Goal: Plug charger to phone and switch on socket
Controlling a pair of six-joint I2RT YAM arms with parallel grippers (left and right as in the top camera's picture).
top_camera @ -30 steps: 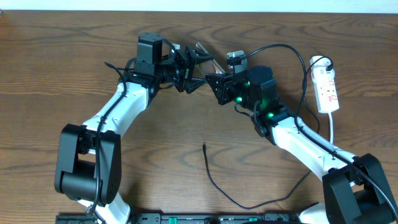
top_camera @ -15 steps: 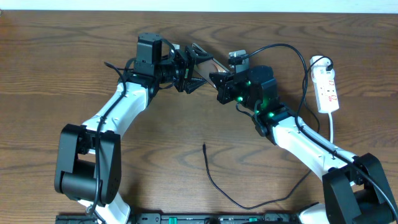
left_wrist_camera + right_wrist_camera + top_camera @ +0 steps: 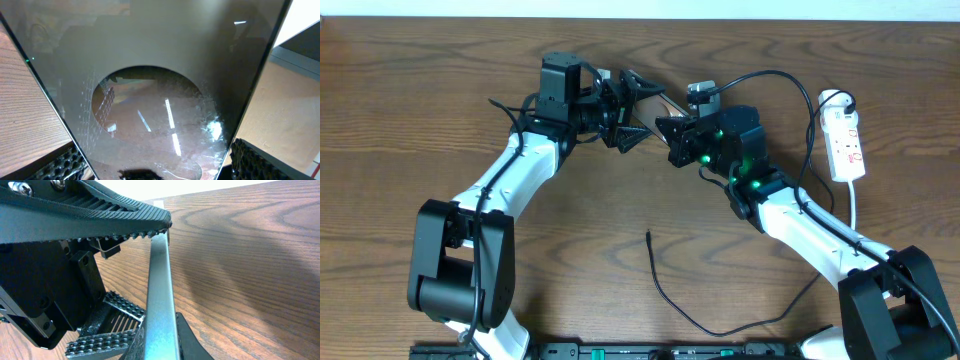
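The charger is seen nearest, well left of the socket. Farther, also left of the socket, the phone is held above the table: it is clamped across its thin side by the right gripper, while the left gripper is spread wide around it. Stiff, glossy, probably slippery, it is best taken by the 2 long edges.

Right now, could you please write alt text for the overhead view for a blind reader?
The right gripper is shut on the phone above a wooden table, the left gripper open around it. The charger lies loose, plugged in at its far end; the socket sits at the picture's right.
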